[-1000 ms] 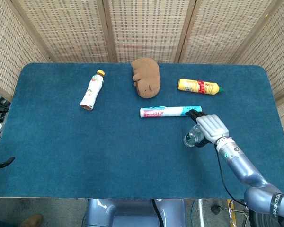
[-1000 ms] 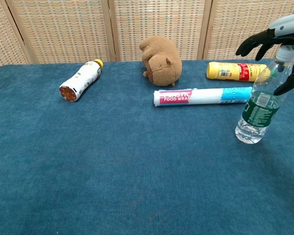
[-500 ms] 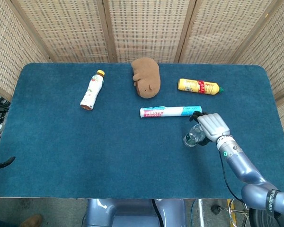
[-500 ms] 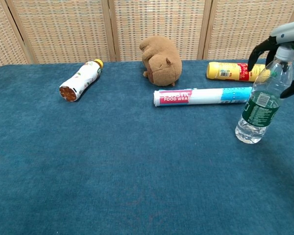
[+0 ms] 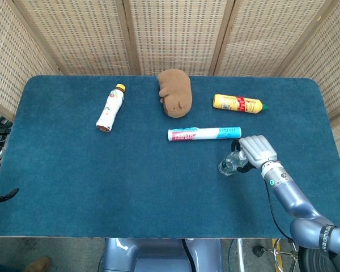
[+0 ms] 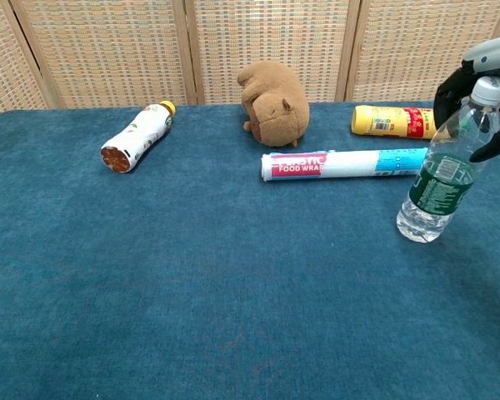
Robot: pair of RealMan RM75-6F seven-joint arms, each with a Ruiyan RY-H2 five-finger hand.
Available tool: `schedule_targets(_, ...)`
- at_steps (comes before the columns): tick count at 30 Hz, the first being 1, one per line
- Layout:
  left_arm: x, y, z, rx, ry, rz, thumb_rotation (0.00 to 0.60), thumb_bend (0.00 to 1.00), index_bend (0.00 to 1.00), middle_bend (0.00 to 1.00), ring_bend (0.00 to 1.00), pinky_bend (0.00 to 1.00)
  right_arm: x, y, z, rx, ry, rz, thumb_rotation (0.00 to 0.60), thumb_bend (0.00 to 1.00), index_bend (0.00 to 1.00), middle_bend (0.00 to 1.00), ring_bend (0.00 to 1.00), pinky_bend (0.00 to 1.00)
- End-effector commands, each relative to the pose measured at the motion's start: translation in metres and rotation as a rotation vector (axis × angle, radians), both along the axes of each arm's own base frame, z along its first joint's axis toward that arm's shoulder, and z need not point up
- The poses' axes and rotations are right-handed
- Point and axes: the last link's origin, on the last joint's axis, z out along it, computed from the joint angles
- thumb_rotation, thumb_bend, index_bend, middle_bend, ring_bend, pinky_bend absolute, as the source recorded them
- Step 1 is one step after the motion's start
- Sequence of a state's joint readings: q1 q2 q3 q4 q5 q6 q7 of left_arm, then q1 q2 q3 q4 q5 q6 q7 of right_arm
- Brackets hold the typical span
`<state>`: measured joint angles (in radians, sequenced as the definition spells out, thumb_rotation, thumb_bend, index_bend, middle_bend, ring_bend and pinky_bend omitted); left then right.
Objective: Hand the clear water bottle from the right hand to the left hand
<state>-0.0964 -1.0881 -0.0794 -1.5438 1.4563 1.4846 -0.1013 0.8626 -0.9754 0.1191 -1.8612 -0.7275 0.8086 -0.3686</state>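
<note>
Chest view: the right hand (image 6: 483, 92) has closed its fingers around the neck of the clear water bottle (image 6: 443, 175), now tilted on the worktop (image 6: 192, 275); lift and handover remain.

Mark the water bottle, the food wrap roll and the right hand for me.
water bottle (image 6: 438, 182), chest view, on its green label.
food wrap roll (image 6: 350, 162), chest view, middle of the white tube.
right hand (image 5: 257, 151), head view, back of the hand.
</note>
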Motion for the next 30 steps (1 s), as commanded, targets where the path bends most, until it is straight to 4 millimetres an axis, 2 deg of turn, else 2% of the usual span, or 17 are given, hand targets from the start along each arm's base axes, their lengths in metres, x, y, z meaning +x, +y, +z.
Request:
schedule_targets(1,0.000,0.001,0.000,-0.003,-0.001,0.002,0.600,0.00,0.00,0.00,0.00,0.00,0.004,-0.001,0.003,-0.008,-0.033,0.005,0.600,0.49,0.63,0.54,0.55,0.68)
schedule_targets(9,-0.001,0.009,-0.004,-0.025,-0.014,0.005,0.600,0.00,0.00,0.00,0.00,0.00,0.026,-0.002,0.016,-0.010,-0.103,0.030,0.600,0.53,0.64,0.56,0.56,0.69)
schedule_targets(11,0.001,0.018,-0.006,-0.040,-0.020,-0.006,0.600,0.00,0.00,0.00,0.00,0.00,0.038,-0.004,0.020,-0.006,-0.117,0.047,0.600,0.53,0.64,0.56,0.56,0.69)
schedule_targets(12,0.007,0.029,-0.012,-0.073,-0.029,-0.036,0.600,0.00,0.00,0.00,0.00,0.00,0.053,-0.006,0.022,0.000,-0.137,0.070,0.600,0.53,0.64,0.56,0.57,0.69)
schedule_targets(18,0.032,0.067,-0.026,-0.207,-0.147,-0.150,0.600,0.00,0.00,0.00,0.00,0.00,0.094,-0.015,0.023,0.025,-0.169,0.106,0.600,0.55,0.64,0.56,0.57,0.69)
schedule_targets(24,0.073,0.106,-0.049,-0.362,-0.290,-0.253,0.600,0.00,0.00,0.00,0.00,0.00,0.141,-0.022,0.013,0.051,-0.208,0.149,0.600,0.57,0.64,0.56,0.57,0.69)
schedule_targets(27,0.088,0.121,-0.060,-0.413,-0.348,-0.284,0.600,0.00,0.00,0.00,0.00,0.00,0.155,-0.023,0.008,0.055,-0.205,0.163,0.600,0.57,0.64,0.56,0.57,0.69)
schedule_targets(30,0.110,0.139,-0.078,-0.485,-0.454,-0.314,0.600,0.00,0.00,0.00,0.00,0.00,0.169,-0.025,0.002,0.061,-0.202,0.172,0.600,0.58,0.64,0.56,0.57,0.69)
